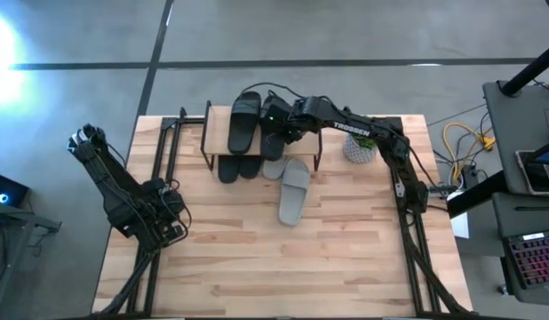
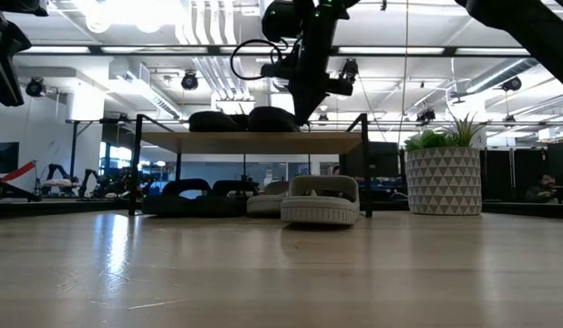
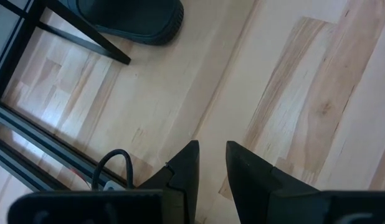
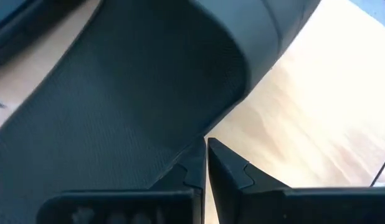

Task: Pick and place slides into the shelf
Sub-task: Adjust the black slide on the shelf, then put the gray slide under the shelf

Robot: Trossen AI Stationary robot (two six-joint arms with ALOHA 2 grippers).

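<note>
Shelf (image 1: 218,133): far-centre of bench (image 1: 257,258), light top board, thin black frame.

On top board: black slide (image 1: 243,122), long axis running front-to-back, toe toward far edge; second black slide (image 1: 274,135) just beside it on the right-arm side, same heading, mostly hidden under the arm in the high view.

Under top board: two black slides (image 1: 238,167) side by side, plus one pale grey-green slide (image 1: 274,169), heels poking out toward the near edge.

Still out on bench: last pale grey-green slide (image 1: 294,190), just in front of shelf, touching or nearly touching its mate (cannot tell which), long axis roughly front-to-back w/ slight tilt.

Right fingers (image 1: 279,116): over the shelf top, pressed together, nothing between the tips; in the right wrist view tips (image 4: 205,165) sit right against the strap/sole edge of the second black slide. Looks like settling or nudging it, not carrying.

Left fingers (image 3: 212,168): parked well above left side of bench, slightly apart, empty, pointing down at bare wood.

Key relation for next move: loose grey-green slide lies near-side of right fingers, toward bench centre; right arm clearly nearer, left arm well apart. Approach likely across the strap, i.e. crosswise to long axis.

Potted plant (image 1: 360,147): right of shelf, near right arm's path.
</note>
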